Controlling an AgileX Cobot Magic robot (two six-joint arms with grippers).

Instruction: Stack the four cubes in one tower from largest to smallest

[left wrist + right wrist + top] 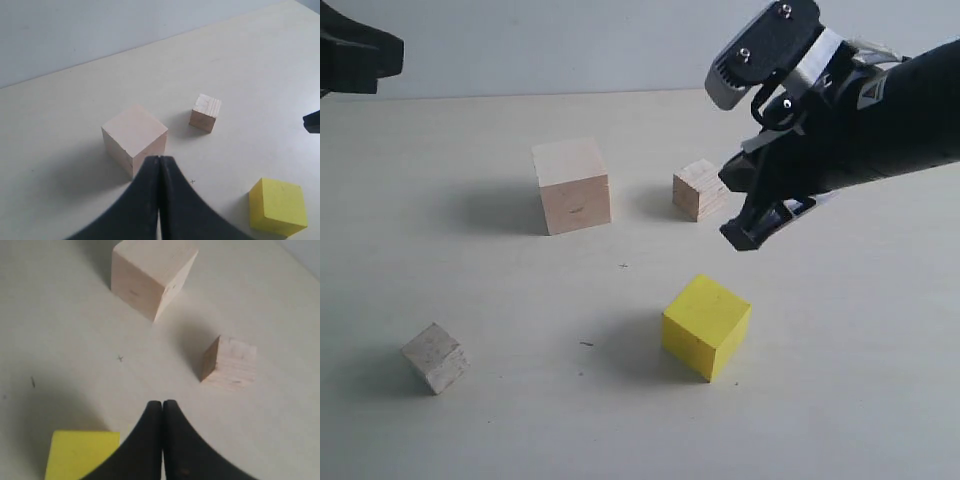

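Closest to the camera, a small whitish cube (435,357) sits at the front left of a pale table (840,400). A bright yellow cube (706,326) stands to its right, well apart and a little farther back. Behind them, near the middle, stands a large pale cube (571,186), with a smaller grainy wood cube (699,189) near it on the right. All four cubes rest separately on the table, and none is stacked.

The right gripper (162,402) reaches in from the right, high above the table, with the yellow cube nearer the camera. Its fingers are pressed together on nothing. The left gripper (159,157) is also clenched and empty, and its wrist camera looks over the large pale cube. Only a dark part of the left arm (355,55) shows at the far left corner.
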